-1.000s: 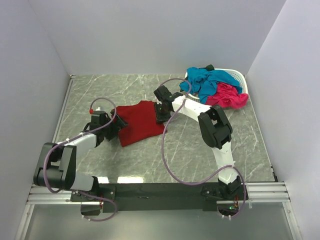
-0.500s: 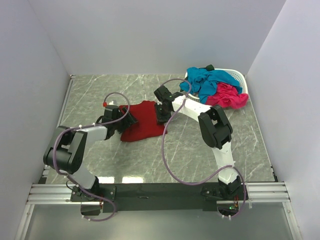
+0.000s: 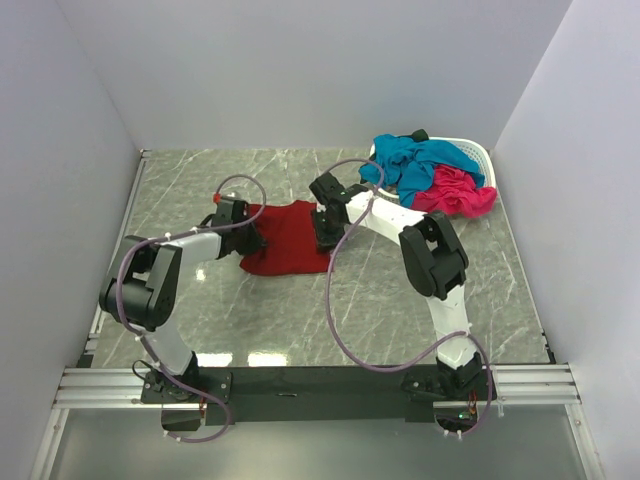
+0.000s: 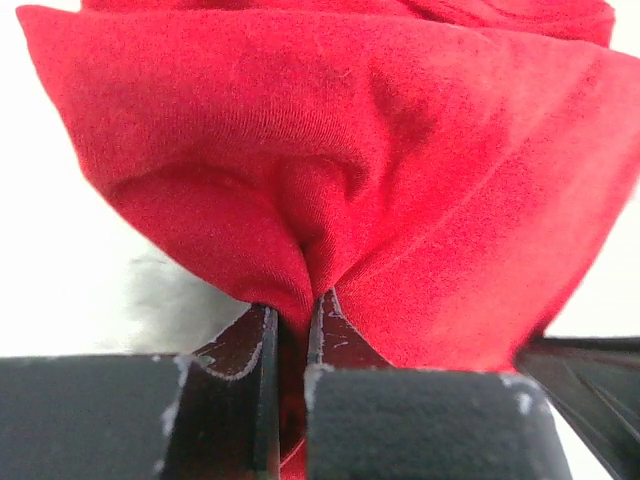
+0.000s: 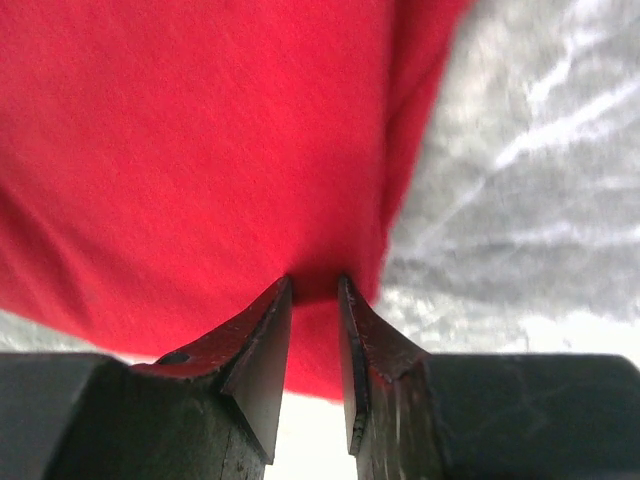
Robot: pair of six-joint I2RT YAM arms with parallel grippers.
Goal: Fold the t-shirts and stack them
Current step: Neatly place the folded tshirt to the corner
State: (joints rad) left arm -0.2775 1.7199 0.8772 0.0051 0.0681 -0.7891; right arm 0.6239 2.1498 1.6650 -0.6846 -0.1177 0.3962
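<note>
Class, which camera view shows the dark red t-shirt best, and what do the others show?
Top external: most of the dark red t-shirt, lying on the table. Each wrist view shows only close-up cloth at its own fingers.

You'll see the dark red t-shirt point(image 3: 290, 242) lying partly folded mid-counter point(image 3: 380, 300) — bunched up along its left edge. The teal-blue t-shirt point(image 3: 415, 160) and hot pink t-shirt point(image 3: 460, 193) sit crumpled together, spilling over the basket point(image 3: 481, 151) at the far right.

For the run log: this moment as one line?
left hand: shut on red t-shirt; right hand: part open on red t-shirt; stack: not started
</note>
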